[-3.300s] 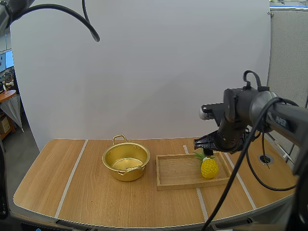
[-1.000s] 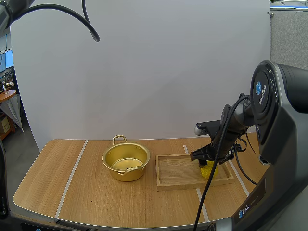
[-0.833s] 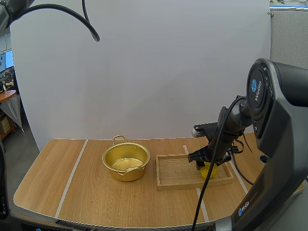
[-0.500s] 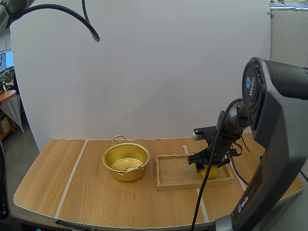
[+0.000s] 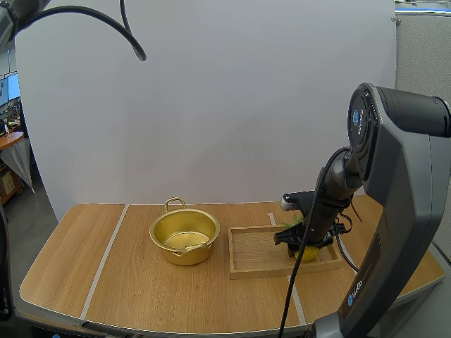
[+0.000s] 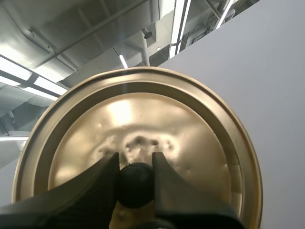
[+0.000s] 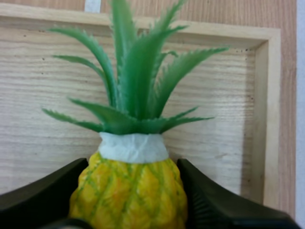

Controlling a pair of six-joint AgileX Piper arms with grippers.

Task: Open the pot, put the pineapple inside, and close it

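desk: what's in hand right now?

me: closest in, my right gripper (image 7: pixel 131 193) has its two fingers (image 7: pixel 43 195) set against either flank of the pineapple (image 7: pixel 128 200), just under the white collar and the green crown. i read that as a pinch, though it looks a light one. my left gripper (image 6: pixel 136 164) is pinching the lid (image 6: pixel 138 119) by its black knob (image 6: pixel 136 183) and holds it up in the air.

desk: and where does the fruit sit?

me: it lies on its side at the right end of the wooden tray (image 5: pixel 246 271), and as far as i can judge it is on the tray floor. farther left, near the tray's other end, the pot (image 5: pixel 184 236) stands open on the table (image 5: pixel 141 299), and i see nothing in it.

desk: so which step is this?

me: the opening is done, and i judge this to be the grasp before the carry. next i need a firm squeeze, then a lift high enough to clear the tray rim. after that comes a move left over the pot, a gentle lowering and a release. only then does the lid come down.

desk: what's different from a few seconds ago?

me: back then my right gripper hung above the crown, clear of the fruit. since then the arm has come down and forward, so the fingers now bracket the body. the pineapple, tray and pot lie where they did.
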